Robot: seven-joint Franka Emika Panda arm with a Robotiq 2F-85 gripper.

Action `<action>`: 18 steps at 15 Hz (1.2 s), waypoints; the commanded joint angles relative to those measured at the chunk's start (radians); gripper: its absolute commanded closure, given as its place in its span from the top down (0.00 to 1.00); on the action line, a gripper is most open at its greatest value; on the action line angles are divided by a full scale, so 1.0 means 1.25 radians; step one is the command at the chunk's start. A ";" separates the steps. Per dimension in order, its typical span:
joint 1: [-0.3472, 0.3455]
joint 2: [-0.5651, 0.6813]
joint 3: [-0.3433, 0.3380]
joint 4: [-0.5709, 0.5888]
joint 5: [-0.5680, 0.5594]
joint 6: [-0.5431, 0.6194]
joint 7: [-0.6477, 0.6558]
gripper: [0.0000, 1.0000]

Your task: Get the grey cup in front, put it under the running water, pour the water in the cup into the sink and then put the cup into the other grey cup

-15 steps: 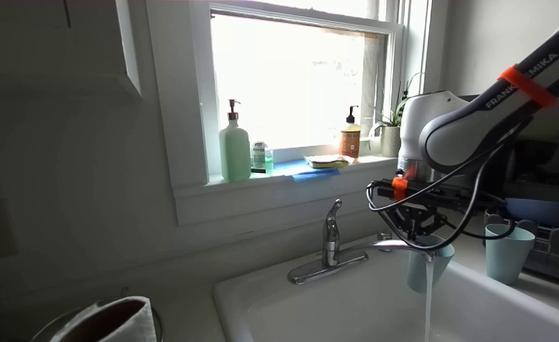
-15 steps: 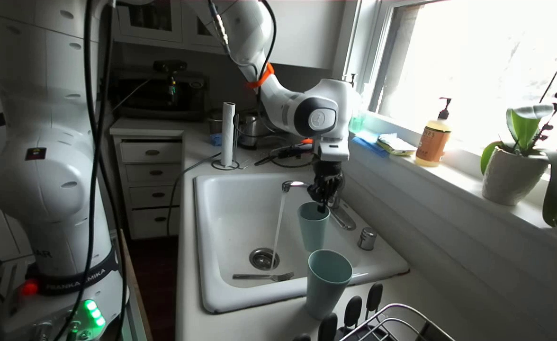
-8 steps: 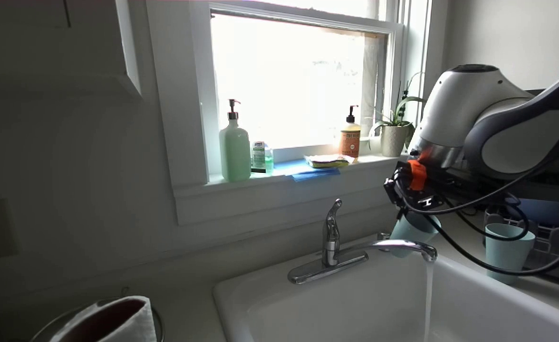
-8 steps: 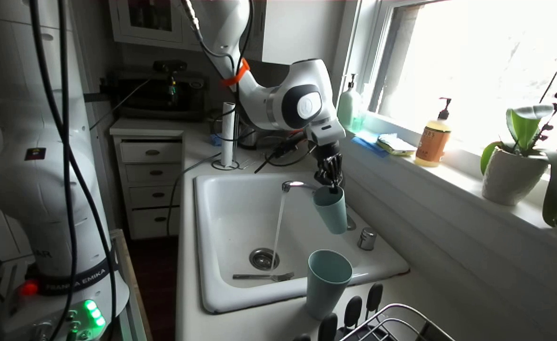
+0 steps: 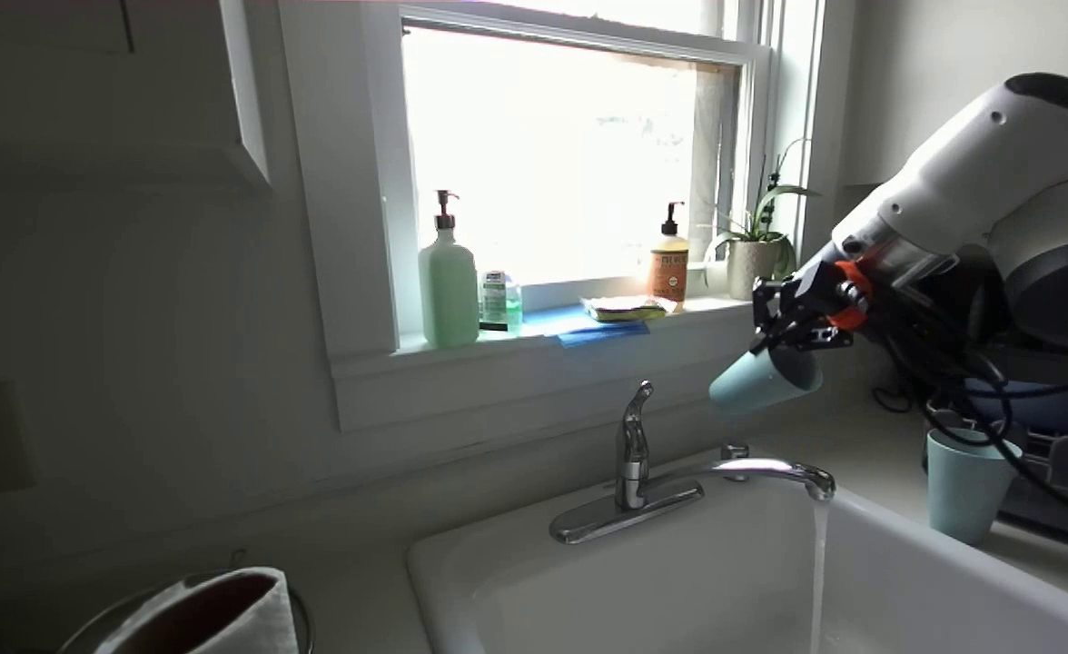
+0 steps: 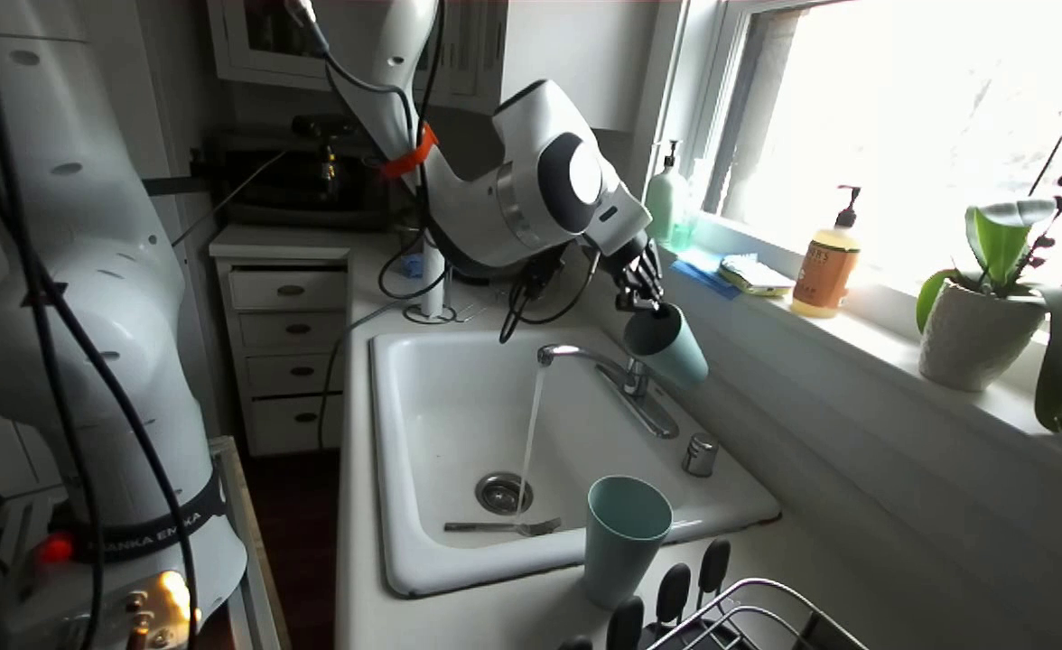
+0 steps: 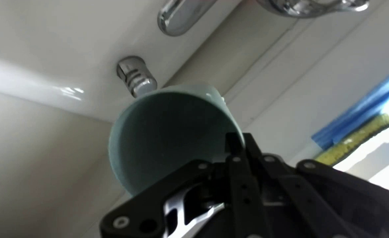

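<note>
In an exterior view, a fork (image 6: 488, 527) lies in the sink (image 6: 486, 567), with an upright cup (image 6: 623, 546) before it on the counter (image 6: 459, 625) and a potted plant (image 6: 987, 332) on the windowsill (image 6: 888, 341) at right.

In an exterior view I have the arm (image 6: 459, 203) arching over from its base (image 6: 138, 492) at eight o'clock, its wrist (image 6: 612, 230) tipped toward five; in the wrist view the gripper (image 7: 243, 145) sits at five, pointing near twelve, black fingers (image 7: 252, 148) clamped nearly together
</note>
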 commanded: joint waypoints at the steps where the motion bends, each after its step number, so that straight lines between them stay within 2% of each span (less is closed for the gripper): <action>1: -0.103 -0.065 0.042 0.020 -0.213 0.067 0.167 0.01; 6: -0.200 -0.137 0.125 0.033 -0.354 0.084 0.330 0.01; 11: -0.261 -0.191 0.216 0.051 -0.494 0.099 0.527 0.01; 13: -0.265 -0.211 0.235 0.067 -0.561 0.102 0.616 0.01; 15: -0.243 -0.229 0.236 0.089 -0.641 0.091 0.711 0.01; 18: -0.156 -0.242 0.195 0.120 -0.788 0.045 0.864 0.01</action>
